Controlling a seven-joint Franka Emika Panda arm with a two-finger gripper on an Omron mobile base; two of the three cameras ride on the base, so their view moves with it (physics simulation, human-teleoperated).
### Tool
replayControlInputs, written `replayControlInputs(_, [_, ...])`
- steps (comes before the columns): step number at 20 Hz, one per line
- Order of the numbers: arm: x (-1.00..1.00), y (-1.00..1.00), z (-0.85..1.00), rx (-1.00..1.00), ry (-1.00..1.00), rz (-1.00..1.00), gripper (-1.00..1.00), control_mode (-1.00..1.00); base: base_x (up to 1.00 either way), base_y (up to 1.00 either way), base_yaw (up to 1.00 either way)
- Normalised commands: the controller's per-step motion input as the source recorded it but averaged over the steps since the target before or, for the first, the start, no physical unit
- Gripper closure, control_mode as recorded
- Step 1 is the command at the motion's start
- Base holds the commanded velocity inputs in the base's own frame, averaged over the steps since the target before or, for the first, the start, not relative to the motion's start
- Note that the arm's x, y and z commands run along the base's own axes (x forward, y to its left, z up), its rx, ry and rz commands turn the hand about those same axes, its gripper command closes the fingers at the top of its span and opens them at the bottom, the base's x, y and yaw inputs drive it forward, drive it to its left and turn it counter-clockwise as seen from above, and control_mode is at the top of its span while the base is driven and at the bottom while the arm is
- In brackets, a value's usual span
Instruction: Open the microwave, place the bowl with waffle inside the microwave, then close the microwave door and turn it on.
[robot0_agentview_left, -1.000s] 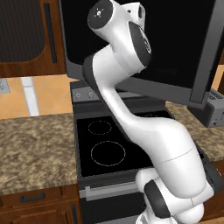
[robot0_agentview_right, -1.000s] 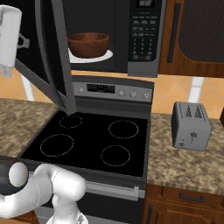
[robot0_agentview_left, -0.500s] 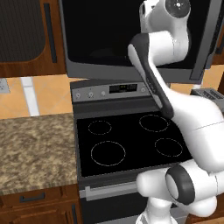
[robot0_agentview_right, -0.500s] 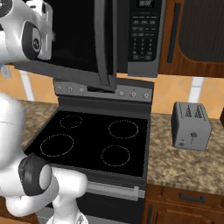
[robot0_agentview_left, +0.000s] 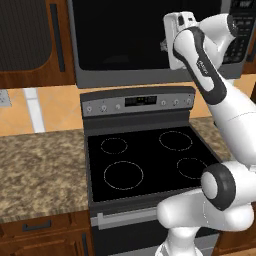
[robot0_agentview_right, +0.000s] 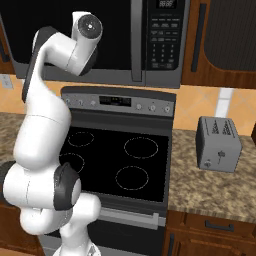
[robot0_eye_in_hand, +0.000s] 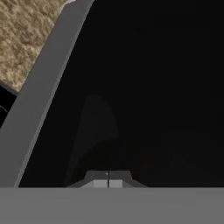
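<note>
Microwave (robot0_agentview_right: 100, 40): wide dark grey box, black glass front, mounted above black stove (robot0_agentview_right: 120, 160). Door (robot0_agentview_left: 145, 42) appears shut. End effector (robot0_eye_in_hand: 108, 180): fingertips together, empty, against glass. Step: door-closing ending. Next: reach right-hand keypad (robot0_agentview_right: 164, 42), press start.

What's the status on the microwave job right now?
Gripper shut, empty, pressed up at the microwave door glass. Door looks closed flush in both base views. Keypad untouched so far. Nothing in the way; stove and toaster sit below.
</note>
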Motion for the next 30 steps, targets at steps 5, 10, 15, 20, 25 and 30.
replayControlInputs(5, [0.83, 0.00, 0.00, 0.01, 0.00, 0.17, 1.00, -1.00, 0.00, 0.00, 0.00])
replayControlInputs(10, [-0.10, 0.02, -0.17, -0.01, -0.37, 0.11, 1.00, -1.00, 0.00, 0.00, 0.00])
replayControlInputs(15, [-0.83, -0.01, -0.33, -0.01, -0.77, 0.03, 1.00, -1.00, 0.00, 0.00, 0.00])
replayControlInputs(20, [-0.69, -0.57, -0.08, 0.00, -0.33, 0.00, 1.00, -1.00, 0.00, 0.00, 0.00])
replayControlInputs(25, [-0.49, -0.98, -0.01, 0.00, 0.09, -0.03, 1.00, -1.00, 0.00, 0.00, 0.00])
replayControlInputs(30, [-0.25, -1.00, -0.01, -0.01, 0.35, -0.02, 1.00, -1.00, 0.00, 0.00, 0.00])
